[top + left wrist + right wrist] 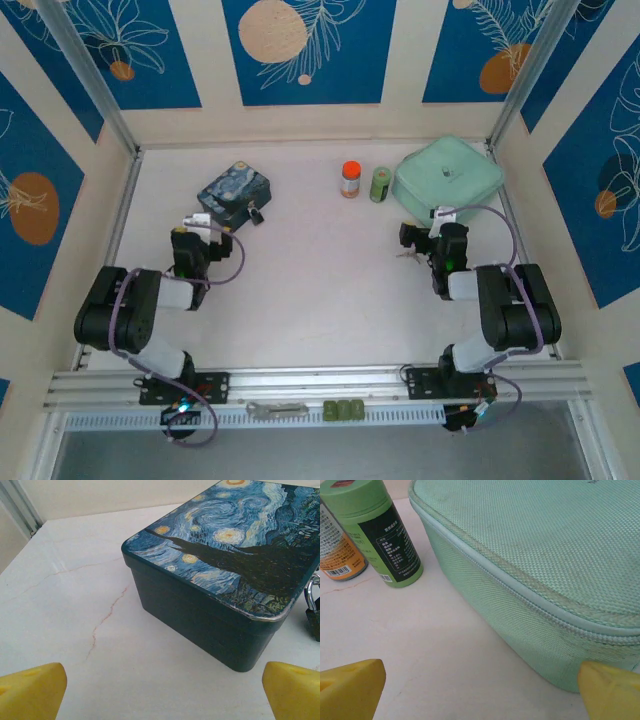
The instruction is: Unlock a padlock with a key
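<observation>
Well, nothing is picked up yet, so this is the very start. The left gripper (160, 697) is wide open and empty, facing the blue box (220, 580). The padlock (314, 611) sits just beside the box's right side. A tiny pale bit, maybe the key (404, 255), lies near the right gripper (480, 692), also wide open and empty. Next, I think, it must pinch the key.
</observation>
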Motion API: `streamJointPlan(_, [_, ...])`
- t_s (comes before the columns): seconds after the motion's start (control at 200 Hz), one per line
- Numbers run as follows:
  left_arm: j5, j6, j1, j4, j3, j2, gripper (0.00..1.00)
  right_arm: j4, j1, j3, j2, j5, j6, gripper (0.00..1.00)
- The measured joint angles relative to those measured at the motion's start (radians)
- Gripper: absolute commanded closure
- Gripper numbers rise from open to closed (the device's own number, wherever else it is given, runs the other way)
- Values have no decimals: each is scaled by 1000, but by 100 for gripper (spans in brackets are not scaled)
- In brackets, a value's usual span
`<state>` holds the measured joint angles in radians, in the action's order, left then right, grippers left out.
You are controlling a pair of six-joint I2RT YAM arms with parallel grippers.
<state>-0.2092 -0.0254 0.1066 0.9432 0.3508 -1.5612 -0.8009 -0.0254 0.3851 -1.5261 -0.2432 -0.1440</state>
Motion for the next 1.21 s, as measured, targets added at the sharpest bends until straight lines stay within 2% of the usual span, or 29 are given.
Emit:
streamJointPlan(1.005, [0, 0, 0, 0, 0, 0, 0, 0, 6, 0, 0, 15, 0, 1])
streamJointPlan(1.21, [-12, 1, 0, 0, 0, 2, 0, 0, -47, -7, 28, -24, 30, 1])
